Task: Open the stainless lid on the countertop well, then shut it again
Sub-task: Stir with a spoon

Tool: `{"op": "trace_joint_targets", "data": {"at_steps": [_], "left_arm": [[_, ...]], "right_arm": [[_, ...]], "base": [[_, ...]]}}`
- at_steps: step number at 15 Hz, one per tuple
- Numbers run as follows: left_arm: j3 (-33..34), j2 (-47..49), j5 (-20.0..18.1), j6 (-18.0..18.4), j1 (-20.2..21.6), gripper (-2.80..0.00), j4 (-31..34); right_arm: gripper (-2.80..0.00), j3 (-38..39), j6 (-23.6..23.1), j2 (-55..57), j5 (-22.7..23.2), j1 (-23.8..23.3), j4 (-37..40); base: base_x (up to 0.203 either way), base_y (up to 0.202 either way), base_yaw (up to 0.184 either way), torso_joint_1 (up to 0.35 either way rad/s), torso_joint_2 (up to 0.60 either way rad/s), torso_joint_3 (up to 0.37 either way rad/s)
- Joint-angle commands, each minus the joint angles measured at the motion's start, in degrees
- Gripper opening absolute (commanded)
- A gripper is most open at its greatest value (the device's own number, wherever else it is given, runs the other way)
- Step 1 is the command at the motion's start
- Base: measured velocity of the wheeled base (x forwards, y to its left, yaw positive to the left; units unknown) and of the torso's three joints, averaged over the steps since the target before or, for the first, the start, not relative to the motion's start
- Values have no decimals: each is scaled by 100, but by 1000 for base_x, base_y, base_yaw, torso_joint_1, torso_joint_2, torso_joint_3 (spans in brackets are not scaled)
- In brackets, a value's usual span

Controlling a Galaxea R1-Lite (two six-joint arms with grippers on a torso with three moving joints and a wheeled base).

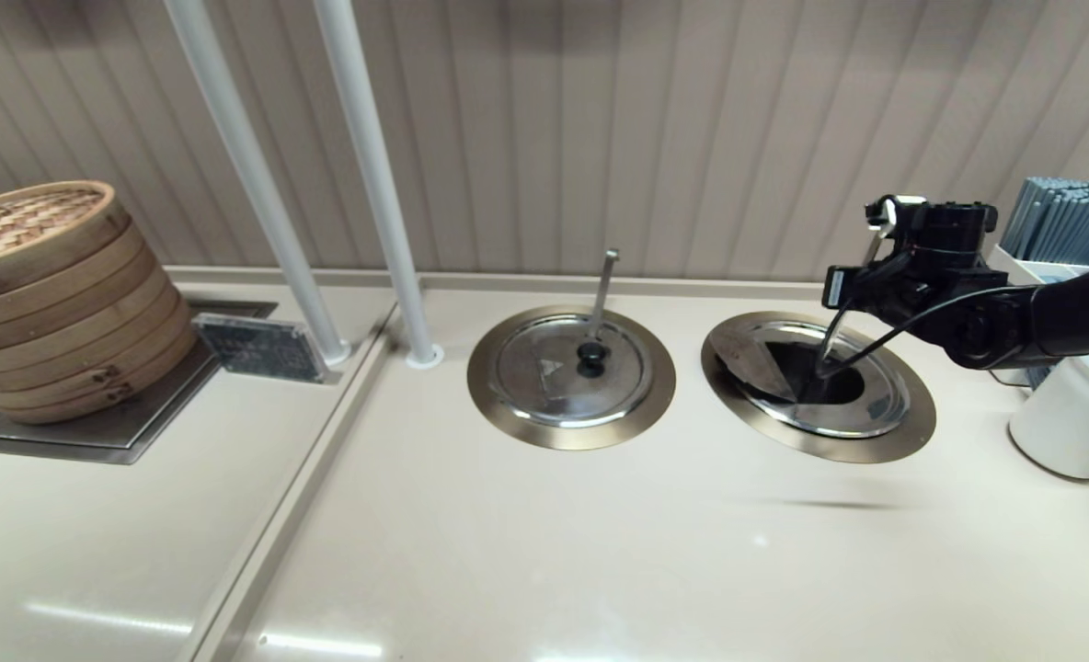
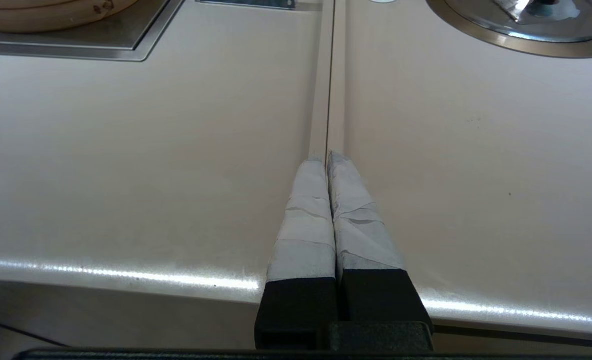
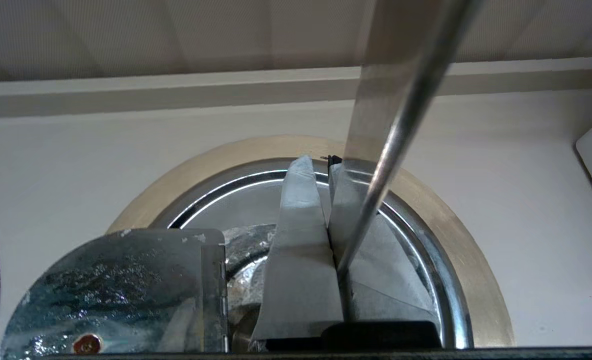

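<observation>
- The right pincer [image 1: 846, 308] hangs over the right-hand countertop well [image 1: 912, 418], reaching in from the robot's right; in the right wrist view its taped fingers [image 3: 301, 250] lie closed on the ladle handle with a thin black edge showing at their tips, probably the lid's knob, though I cannot tell for sure
- The stainless lid [image 1: 754, 360] is hinged and folded; its movable half stands raised on the left side of the well, its wet underside [image 3: 126, 290] and hinge turned towards the wrist camera, so the dark inside is exposed
- The slanting ladle handle [image 1: 831, 342] rises from the opening and is gripped between the fingers; it leans up towards the wall
- Judgement: the opening half looks done, the closing half not; the flap's hinge line runs across the well from front to back, so the raised half must swing rightwards and down towards the arm, without catching the handle
- The right arm is much the nearer; the left pincer [image 2: 328, 162] is parked with fingers together above the desk [image 2: 126, 150], over its seam, well away from the task well
- The twin lid [image 1: 570, 368] with the upright handle sits closed
</observation>
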Motion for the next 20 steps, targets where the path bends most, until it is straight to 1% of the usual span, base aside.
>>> {"op": "trace_joint_targets", "data": {"at_steps": [1,4,6,8,9,10,12,14,15,17,18,20], "left_arm": [[0,0,8,-1,1,-280,1],[0,0,-1,-1,1,-280,1],[0,0,1,-1,1,-280,1],[0,0,-1,-1,1,-280,1],[0,0,8,-1,1,-280,1],[0,0,3,-1,1,-280,1],[0,0,-1,-1,1,-280,1],[0,0,7,-1,1,-280,1],[0,0,0,-1,1,-280,1],[0,0,-1,-1,1,-280,1],[0,0,8,-1,1,-280,1],[0,0,0,-1,1,-280,1]], "right_arm": [[-280,158,-281,-132,26,-97,2],[-280,107,-574,-6,27,-253,342],[-280,-179,-512,285,-40,-268,290],[-280,-307,170,387,-66,-161,-14],[-280,-295,348,308,-56,-38,-62],[-280,-219,438,170,-26,76,-64],[-280,80,536,-100,270,204,-44],[-280,162,504,-355,380,192,260],[-280,166,402,-406,393,132,466],[-280,171,-91,-234,361,-69,507],[-280,139,-240,-63,309,-140,488],[-280,-103,-290,306,122,-172,392]], "base": [[0,0,0,0,0,0],[0,0,0,0,0,0],[0,0,0,0,0,0],[0,0,0,0,0,0],[0,0,0,0,0,0],[0,0,0,0,0,0],[0,0,0,0,0,0],[0,0,0,0,0,0],[0,0,0,0,0,0],[0,0,0,0,0,0],[0,0,0,0,0,0],[0,0,0,0,0,0]]}}
